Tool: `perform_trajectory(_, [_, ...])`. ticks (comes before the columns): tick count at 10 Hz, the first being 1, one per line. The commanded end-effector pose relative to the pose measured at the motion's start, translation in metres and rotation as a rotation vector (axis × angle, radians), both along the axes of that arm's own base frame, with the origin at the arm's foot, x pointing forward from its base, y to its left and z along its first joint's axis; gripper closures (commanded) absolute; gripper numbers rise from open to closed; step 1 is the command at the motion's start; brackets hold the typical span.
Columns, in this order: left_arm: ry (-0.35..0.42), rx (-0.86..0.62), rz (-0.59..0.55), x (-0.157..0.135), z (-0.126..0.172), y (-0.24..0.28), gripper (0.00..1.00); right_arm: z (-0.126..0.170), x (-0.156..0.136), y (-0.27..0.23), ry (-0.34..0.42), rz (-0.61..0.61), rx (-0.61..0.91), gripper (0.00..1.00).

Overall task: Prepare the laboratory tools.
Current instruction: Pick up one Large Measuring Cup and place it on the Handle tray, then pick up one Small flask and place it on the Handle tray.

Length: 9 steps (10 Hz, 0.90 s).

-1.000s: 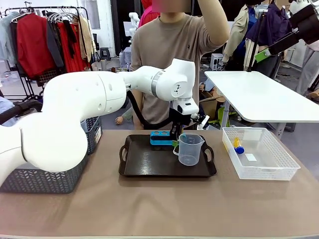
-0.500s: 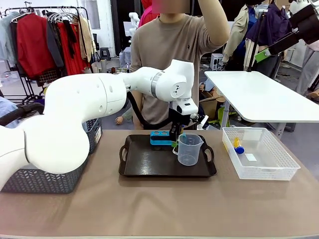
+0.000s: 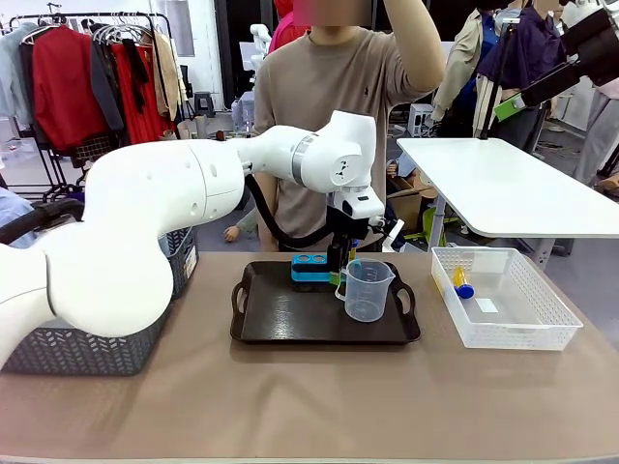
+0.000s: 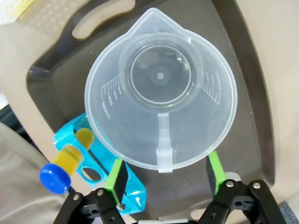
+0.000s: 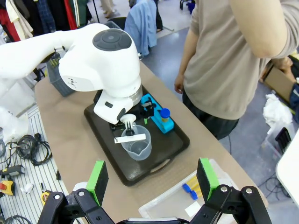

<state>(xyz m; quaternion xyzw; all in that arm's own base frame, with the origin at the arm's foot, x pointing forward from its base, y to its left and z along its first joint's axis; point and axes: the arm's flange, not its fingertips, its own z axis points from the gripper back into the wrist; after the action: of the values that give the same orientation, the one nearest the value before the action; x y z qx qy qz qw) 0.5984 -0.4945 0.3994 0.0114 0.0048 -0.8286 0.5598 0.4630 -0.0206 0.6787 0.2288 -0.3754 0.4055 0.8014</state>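
Left fingers (image 4: 114, 175) spread, gripping nothing; the measuring beaker (image 4: 160, 88) stands on the tray (image 4: 247, 93), its handle between them. Withdraw straight up, brushing neither handle nor the blue rack (image 4: 133, 198) beside them.

Robotics workroom: clothes rack (image 3: 92, 77), white side table (image 3: 503, 188), loose floor cables (image 5: 23, 142).

From where I stand, the only markings are raised graduation lines with small figures beside them, on two sides of the clear measuring beaker (image 4: 160, 88). The figures are too faint to read with any certainty.
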Motion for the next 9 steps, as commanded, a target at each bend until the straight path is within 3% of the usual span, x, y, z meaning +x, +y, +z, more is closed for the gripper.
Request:
perform_trajectory(1, [-0.007,0.014,0.009,0.001,0.013,-0.002,0.0,0.001,-0.001,0.001,-0.003,0.005,0.008,0.0])
perform_trajectory(5, [0.031,0.032,0.045,-0.004,0.028,0.003,0.0,0.001,-0.001,0.001,-0.003,0.005,0.008,0.0])
perform_trajectory(6, [-0.001,0.002,0.003,-0.003,0.017,0.002,0.0,0.001,-0.001,0.001,-0.003,0.005,0.008,0.0])
perform_trajectory(9, [-0.001,0.002,0.003,-0.003,0.017,0.002,0.0,0.001,-0.001,0.001,-0.003,0.005,0.008,0.0])
